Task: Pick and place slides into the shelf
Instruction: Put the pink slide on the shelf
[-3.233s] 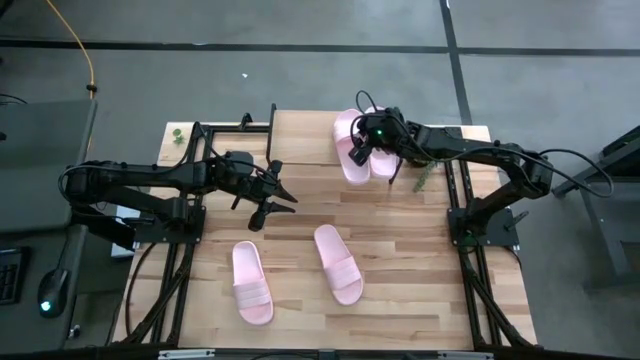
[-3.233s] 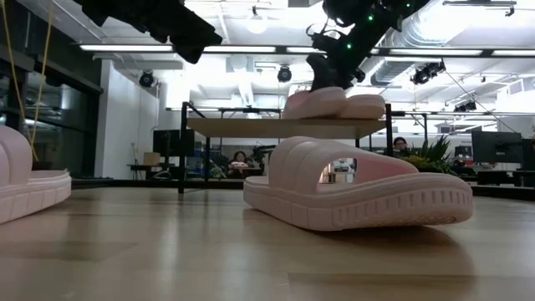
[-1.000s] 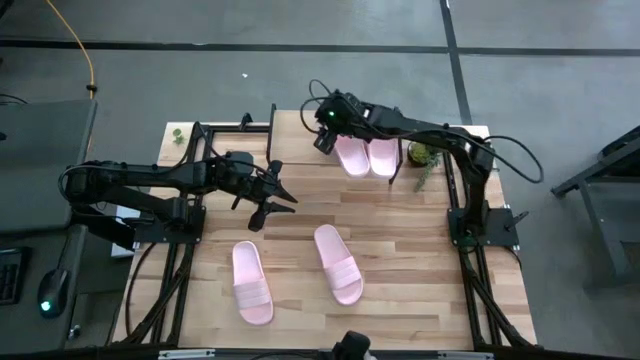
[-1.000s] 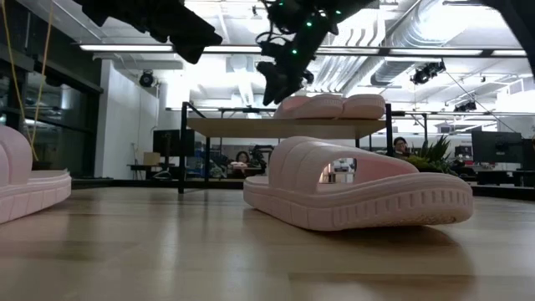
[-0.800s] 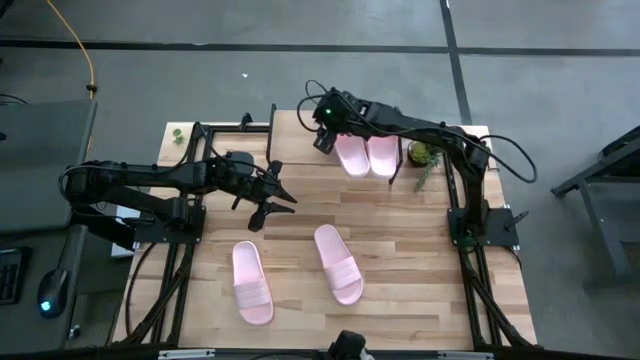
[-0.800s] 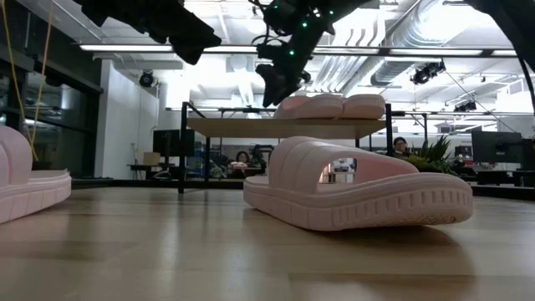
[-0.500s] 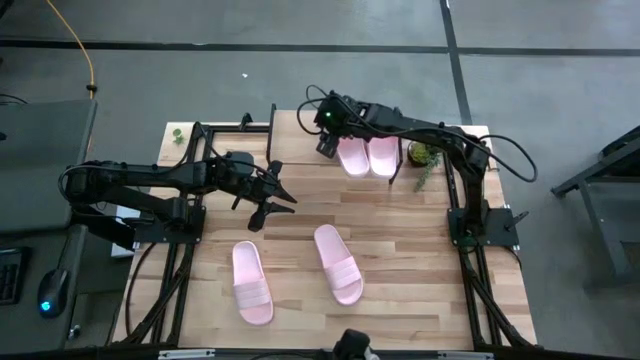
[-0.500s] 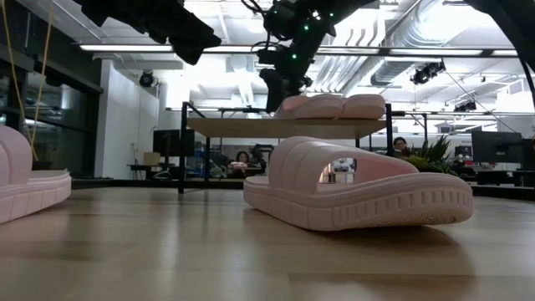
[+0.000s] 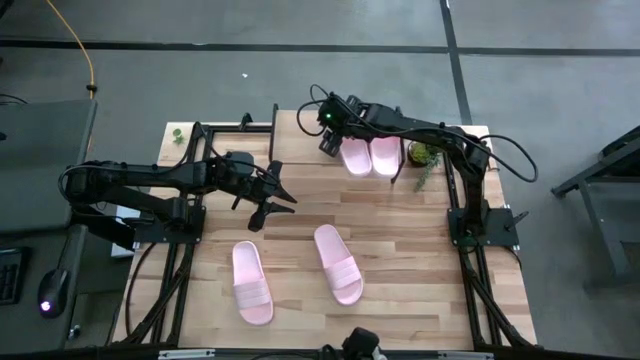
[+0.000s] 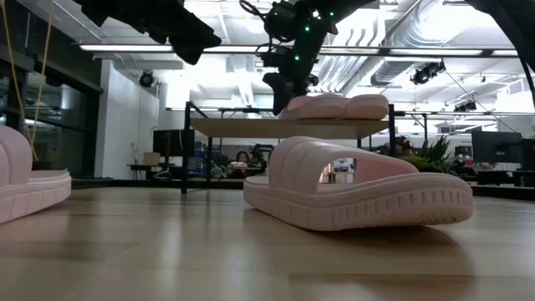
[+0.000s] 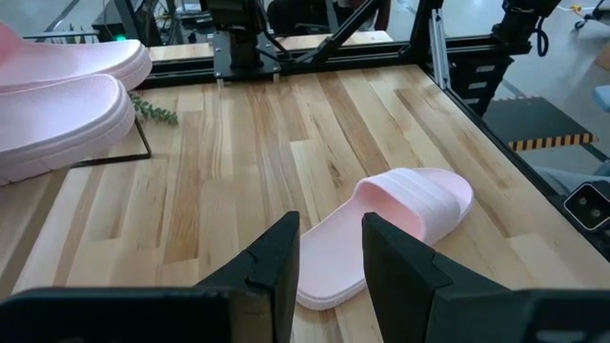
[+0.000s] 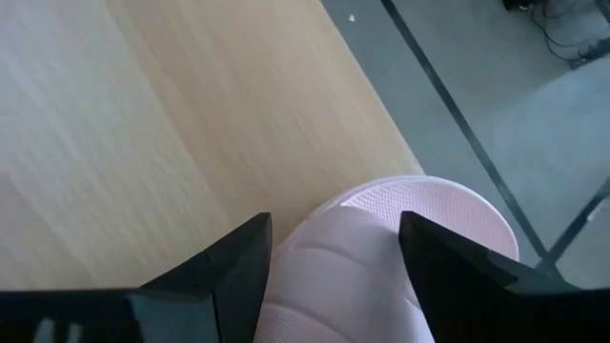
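Observation:
Two pale pink slides (image 9: 368, 156) lie side by side on the shelf (image 9: 300, 135) at the table's far edge, soles on its plank top (image 10: 251, 125). My right gripper (image 9: 330, 141) is open at the left one, a finger on each side of its ribbed strap (image 12: 329, 262). Two more slides (image 9: 252, 283) (image 9: 338, 263) lie soles down on the near part of the table. My left gripper (image 9: 268, 197) hovers open above the table's left middle, holding nothing; one table slide (image 11: 400, 214) lies beyond its fingers. My right gripper slants down from above over the strap end of the left slide on the shelf (image 10: 292, 104), one finger (image 12: 238, 262) on each side of the strap. Whether the fingers touch the strap I cannot tell. The slide lies flat on the shelf.
A small green plant (image 9: 422, 157) stands just right of the shelf. Black arm frames (image 9: 185, 215) (image 9: 480, 220) run along the table's left and right sides. Bare wood lies between the shelf and the two near slides.
My right gripper has tipped its fingers further down and moved left to the left edge of the left slide on the shelf, until its fingers stand on either side of the strap. Its opening has not changed. The left arm has kept still.

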